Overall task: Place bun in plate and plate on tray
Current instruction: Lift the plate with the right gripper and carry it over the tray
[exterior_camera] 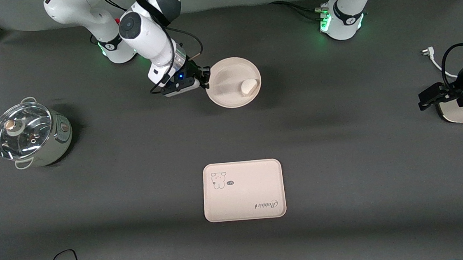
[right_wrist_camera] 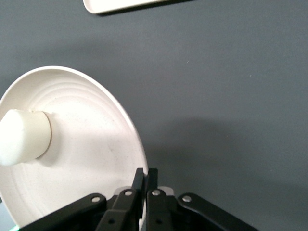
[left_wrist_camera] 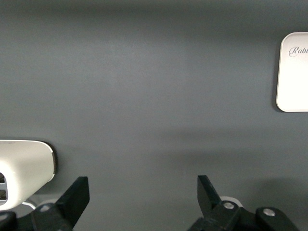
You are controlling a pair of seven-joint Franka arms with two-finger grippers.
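While the right pincer (exterior_camera: 206,77) was clenched on the rim of the plate (exterior_camera: 228,85), a stiff, light dish, the loose bun (exterior_camera: 248,86) in it looked likely to slide; left pincer (left_wrist_camera: 143,202) waited released over the bench (exterior_camera: 339,138)

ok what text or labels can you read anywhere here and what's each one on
"Rabbit": script word on the tray, in the corner nearest the front camera toward the left arm's end, upside down in the front view; the left wrist view cuts it to "Rabb".
Small dark oval mark beside the cartoon animal drawing on the tray: too small to read.
Pot, plate, bun: no readable text.
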